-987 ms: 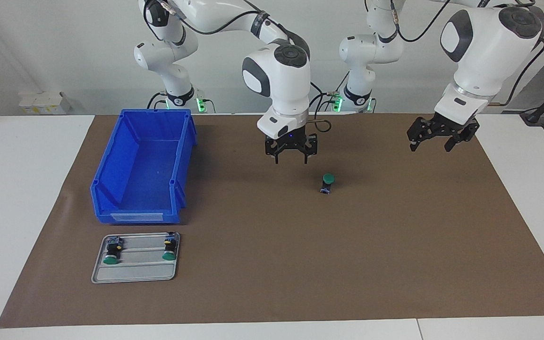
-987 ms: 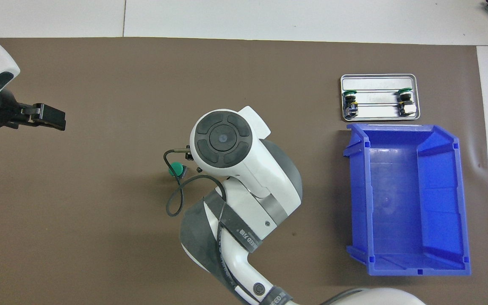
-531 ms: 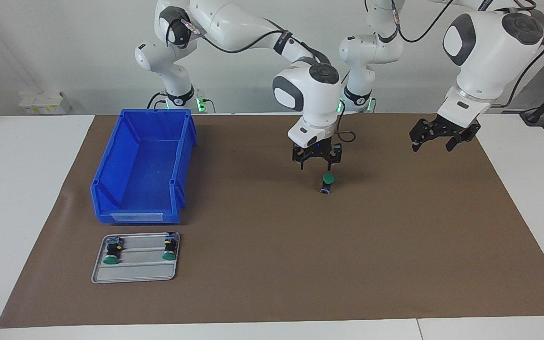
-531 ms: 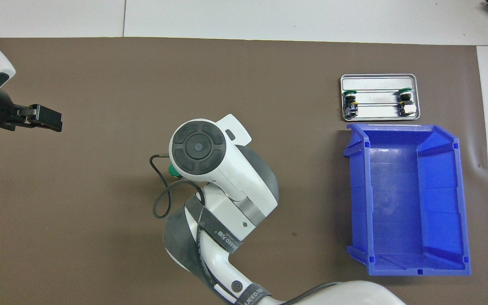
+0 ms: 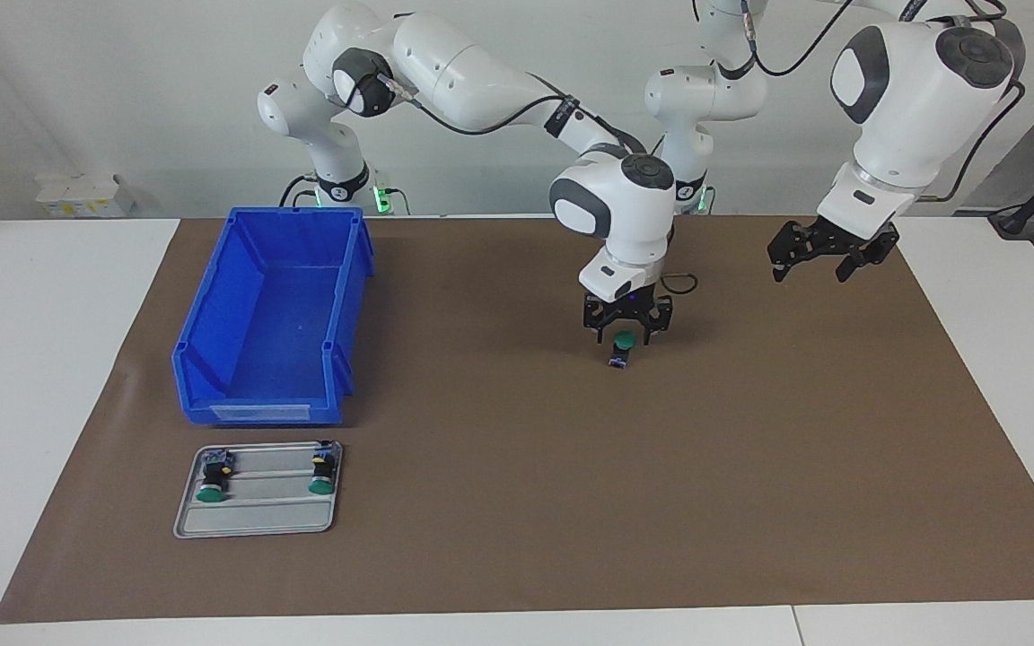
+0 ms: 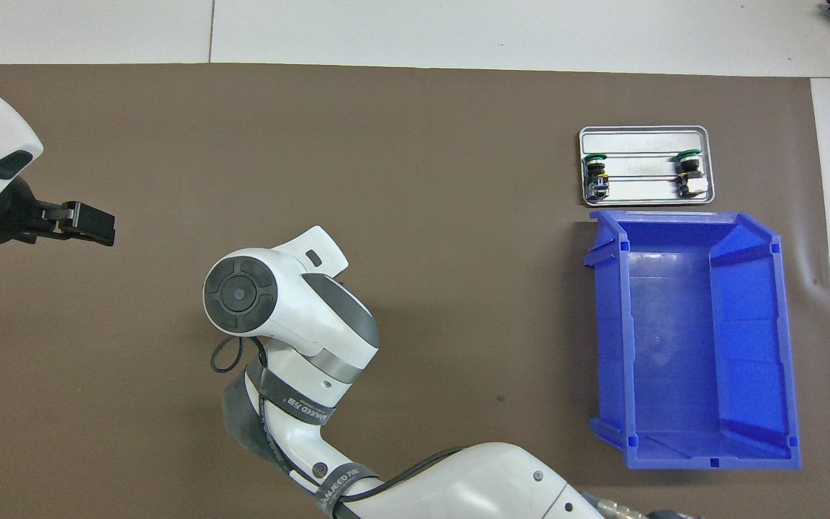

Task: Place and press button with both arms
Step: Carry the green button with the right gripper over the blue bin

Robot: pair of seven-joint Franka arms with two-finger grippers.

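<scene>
Green-capped black push button [image 5: 624, 348]: placed mid-mat, unpressed; right gripper [image 5: 626, 336] at its cap, fingers spread; left gripper [image 5: 817, 261] waiting, spread wide.

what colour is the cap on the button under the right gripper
Green; the button shows best in the facing view, beneath the right gripper.
</scene>
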